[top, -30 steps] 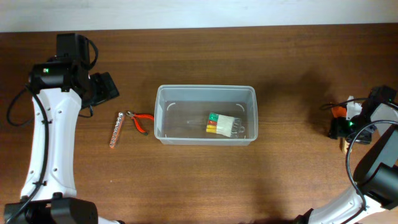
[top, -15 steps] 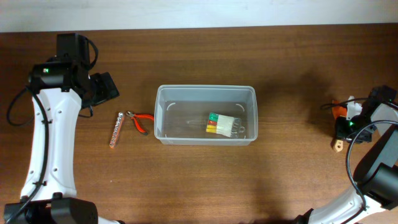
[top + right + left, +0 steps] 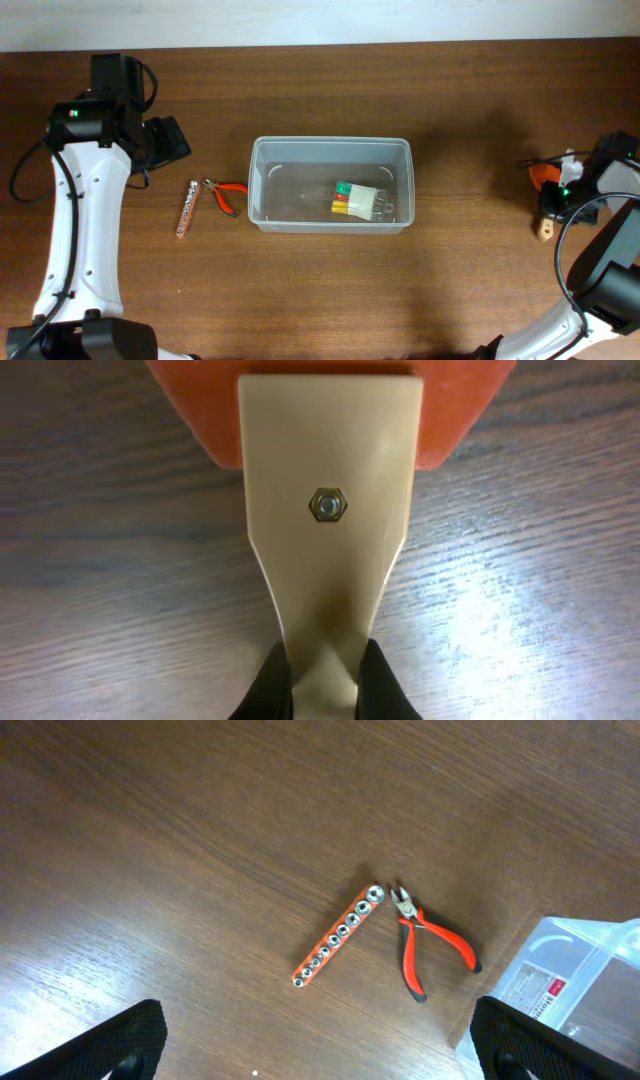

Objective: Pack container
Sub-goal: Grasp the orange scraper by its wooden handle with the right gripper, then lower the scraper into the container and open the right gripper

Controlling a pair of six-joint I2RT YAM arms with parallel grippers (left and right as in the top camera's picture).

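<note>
The container (image 3: 330, 142), a clear rectangular tub, sits mid-table and also shows at the right edge of the left wrist view (image 3: 585, 985). A small bundle with green, red and yellow ends (image 3: 358, 202) lies inside it. At the far right, my right gripper (image 3: 553, 205) is shut on the tan handle (image 3: 328, 510) of a scraper with an orange blade (image 3: 195, 405); its dark fingers (image 3: 270, 685) pinch the handle's narrow end (image 3: 325, 685). My left gripper (image 3: 165, 140) hangs open over bare wood (image 3: 320, 1060), with nothing between its fingers.
Red-handled pliers (image 3: 225, 195) (image 3: 425, 945) and an orange strip of sockets (image 3: 187, 208) (image 3: 340, 935) lie on the wood just left of the tub. The table's back edge meets a pale wall at the top of the overhead view.
My right gripper has closed onto the scraper's handle, and the scraper has shifted a little at the table's right edge. The left arm has not moved.
</note>
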